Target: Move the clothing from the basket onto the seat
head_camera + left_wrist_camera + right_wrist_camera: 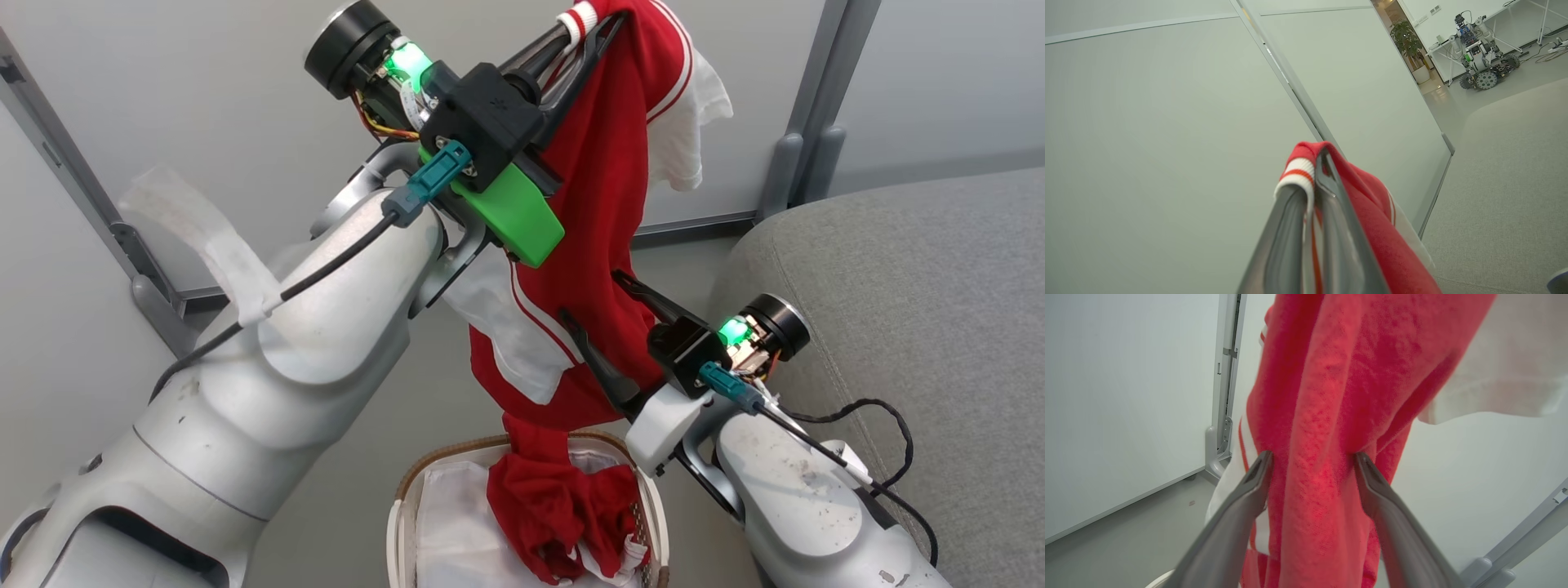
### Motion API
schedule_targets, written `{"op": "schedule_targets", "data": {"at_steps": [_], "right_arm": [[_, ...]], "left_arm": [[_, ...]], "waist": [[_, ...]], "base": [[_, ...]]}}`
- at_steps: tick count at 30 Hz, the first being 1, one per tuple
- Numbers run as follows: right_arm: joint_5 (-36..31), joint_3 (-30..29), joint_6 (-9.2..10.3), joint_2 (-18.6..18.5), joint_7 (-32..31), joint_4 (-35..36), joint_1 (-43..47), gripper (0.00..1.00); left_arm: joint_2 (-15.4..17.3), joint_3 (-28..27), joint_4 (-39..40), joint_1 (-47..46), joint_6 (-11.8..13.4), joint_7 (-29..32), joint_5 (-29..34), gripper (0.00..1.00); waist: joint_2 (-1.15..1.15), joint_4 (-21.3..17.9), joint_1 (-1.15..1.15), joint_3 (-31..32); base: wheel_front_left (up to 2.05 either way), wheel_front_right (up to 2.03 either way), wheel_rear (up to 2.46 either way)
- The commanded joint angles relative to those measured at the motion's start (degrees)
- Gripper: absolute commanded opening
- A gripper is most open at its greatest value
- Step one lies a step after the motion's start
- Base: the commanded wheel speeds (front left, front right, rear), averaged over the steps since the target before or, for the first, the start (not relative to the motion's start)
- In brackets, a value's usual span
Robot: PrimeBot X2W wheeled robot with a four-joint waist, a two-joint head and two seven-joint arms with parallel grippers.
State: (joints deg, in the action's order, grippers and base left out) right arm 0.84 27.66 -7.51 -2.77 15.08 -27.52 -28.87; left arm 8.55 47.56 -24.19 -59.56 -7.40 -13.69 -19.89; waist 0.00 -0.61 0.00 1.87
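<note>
Closest to my head camera is the left gripper [600, 28], raised high and clenched on the white-striped cuff [1300, 167] of the hanging garment [600, 204]. In its wrist view the two fingers lie pressed together with the cuff folded over their tips. The red cloth drapes straight down from that grip, with one white inner part [686, 122] hanging off to my right and another white panel lower on my left.

Further down I have the right gripper [589, 296] spread wide, one finger on each side of the hanging cloth. Its wrist view shows the fabric running between the tips and touching both, but the fingers are not closed on it, so I call it released.

The garment's lower end reaches down into the basket [433, 465], which sits on the floor below and between my two arms. Inside it the bundled garment [563, 514] lies crumpled over the right half of the white liner [449, 514]. I can't tell where the hanging piece ends and the bundle begins.

On my right, near the basket and beyond the right forearm, is the grey sofa [898, 286]. Behind everything stand pale wall panels [204, 98] with grey metal posts [816, 98]. Far off in the left wrist view there is another wheeled robot [1478, 61], with a potted plant [1406, 41] to its left in that view
</note>
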Motion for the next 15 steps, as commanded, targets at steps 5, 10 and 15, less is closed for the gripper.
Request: {"op": "schedule_targets", "data": {"at_steps": [5,10,15], "right_arm": [[1.05,0.37,0.04,-0.2,0.14,-1.36,-1.89,0.0],[1.81,0.2,0.04,-0.2,0.14,-0.71,-1.9,0.0],[1.84,0.07,0.04,-0.2,0.14,0.0,-0.95,0.0]], "left_arm": [[-0.04,0.7,1.06,0.53,-0.14,0.01,-2.43,0.0],[0.9,0.49,0.62,2.36,0.15,0.14,-3.57,0.0],[1.62,-0.09,0.01,4.53,0.86,-0.15,-4.82,0.0]], "waist": [[0.0,0.53,0.0,0.58],[0.0,0.43,0.0,0.76],[0.0,0.12,0.0,0.82]], "base": [[0.0,0.0,0.0],[0.0,0.0,0.0],[0.0,0.0,0.0]]}}
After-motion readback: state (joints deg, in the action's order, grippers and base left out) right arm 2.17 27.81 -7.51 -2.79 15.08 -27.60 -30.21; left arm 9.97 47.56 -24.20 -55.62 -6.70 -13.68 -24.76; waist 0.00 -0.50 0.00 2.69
